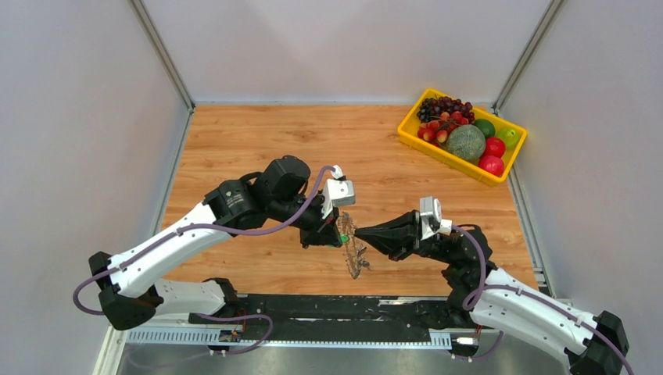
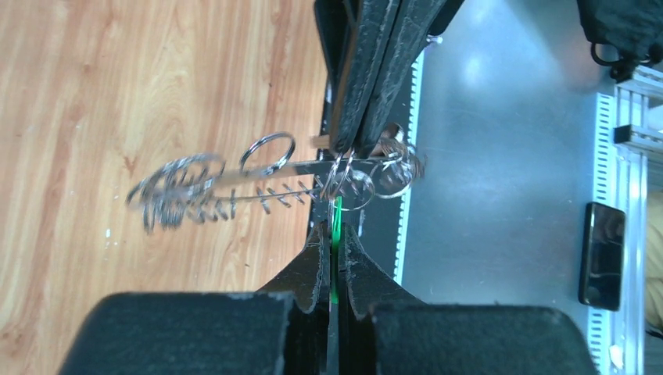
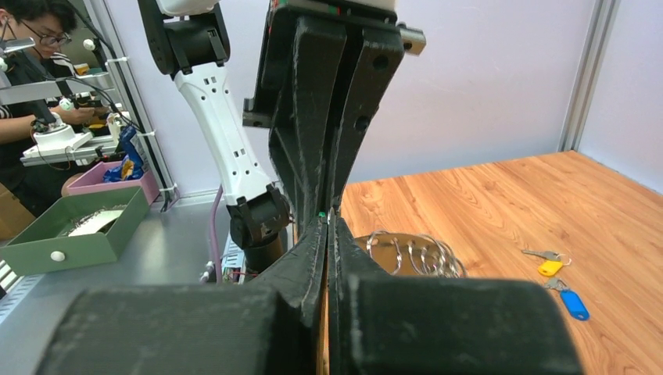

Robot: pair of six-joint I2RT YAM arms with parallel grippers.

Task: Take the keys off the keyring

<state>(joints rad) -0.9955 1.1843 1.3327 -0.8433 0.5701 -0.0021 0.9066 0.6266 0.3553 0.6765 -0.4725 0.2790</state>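
Observation:
The keyring [image 1: 354, 256] hangs in the air between my two grippers, above the table's near edge. In the left wrist view it is edge-on [image 2: 258, 191], with silver keys and small split rings bunched at its left end. My left gripper [image 2: 334, 226] is shut on a green-headed key [image 2: 337, 223] still on the ring. My right gripper [image 2: 356, 148] comes in from the opposite side, shut on the keyring right beside it. In the right wrist view the right gripper [image 3: 327, 220] meets the left fingers [image 3: 313, 117], with the rings [image 3: 414, 254] behind. Two loose keys, yellow-headed [image 3: 550, 267] and blue-headed [image 3: 573, 303], lie on the table.
A yellow tray [image 1: 409, 131] of fruit stands at the back right corner. A dark phone [image 2: 600, 254] lies on the metal surface beyond the table edge. A green box [image 3: 70, 226] and a person [image 3: 31, 31] are off the table's side.

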